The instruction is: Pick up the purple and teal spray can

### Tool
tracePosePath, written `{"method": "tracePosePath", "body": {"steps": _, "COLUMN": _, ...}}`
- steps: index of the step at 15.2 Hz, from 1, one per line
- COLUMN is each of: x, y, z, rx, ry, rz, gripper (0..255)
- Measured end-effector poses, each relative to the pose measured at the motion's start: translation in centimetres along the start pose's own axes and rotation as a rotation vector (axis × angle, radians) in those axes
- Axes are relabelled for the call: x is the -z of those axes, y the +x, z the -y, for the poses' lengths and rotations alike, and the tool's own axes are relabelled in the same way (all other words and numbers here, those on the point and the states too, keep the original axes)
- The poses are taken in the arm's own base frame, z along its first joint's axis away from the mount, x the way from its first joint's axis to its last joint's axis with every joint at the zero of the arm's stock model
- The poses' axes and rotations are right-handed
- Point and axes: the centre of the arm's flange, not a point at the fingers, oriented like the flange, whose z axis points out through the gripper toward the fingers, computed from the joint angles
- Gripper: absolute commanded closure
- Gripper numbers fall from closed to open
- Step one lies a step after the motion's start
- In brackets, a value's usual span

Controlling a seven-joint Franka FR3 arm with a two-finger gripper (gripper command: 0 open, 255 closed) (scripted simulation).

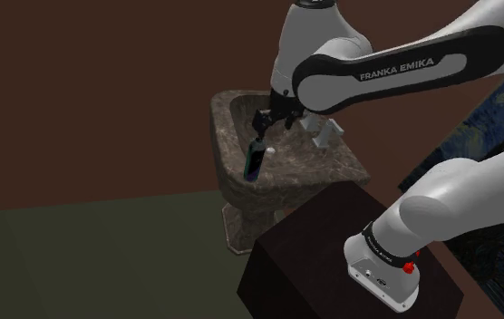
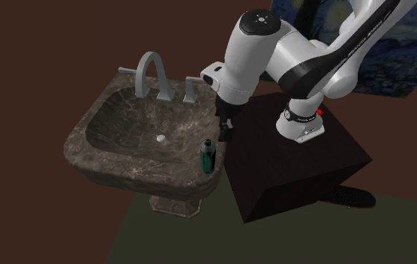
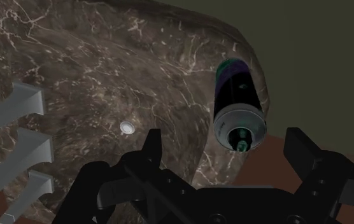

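Note:
The spray can [image 2: 208, 155] is dark with teal and purple bands. It stands upright on the near corner of a dark marble sink's rim [image 2: 124, 176]. My gripper [image 2: 224, 129] hangs just above and slightly beside the can, open, with nothing between its fingers. In the shoulder view the can [image 1: 254, 161] sits below the gripper [image 1: 268, 122]. In the wrist view I look down on the can's top and nozzle [image 3: 238, 102]; the gripper [image 3: 225, 141] has its fingers spread wide to either side of the can, and neither touches it.
The pedestal sink has a grey arched faucet [image 2: 154, 71] with two handles at the back and a drain [image 2: 159, 138] in the basin. My dark box stand [image 2: 297, 161] sits right beside the sink. A swirling blue painting [image 2: 394, 45] hangs on the brown wall.

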Motion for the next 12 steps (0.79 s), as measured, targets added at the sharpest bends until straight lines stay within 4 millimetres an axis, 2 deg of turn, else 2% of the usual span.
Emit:
{"method": "tracePosePath", "body": {"steps": 3, "x": -3.3, "y": 0.8, "z": 2.7, "rx": -0.021, "ry": -0.04, "rz": -0.024, "gripper": 0}}
{"method": "tracePosePath", "body": {"steps": 7, "x": -6.1, "y": 1.0, "z": 3.3, "rx": -0.027, "ry": -0.05, "rz": -0.032, "gripper": 0}}
{"method": "tracePosePath", "body": {"steps": 11, "x": -8.0, "y": 0.6, "z": 3.7, "rx": -0.027, "ry": -0.05, "rz": -0.032, "gripper": 0}}
{"method": "tracePosePath", "body": {"steps": 12, "x": -8.2, "y": 0.6, "z": 3.8, "rx": -0.027, "ry": -0.05, "rz": -0.032, "gripper": 255}}
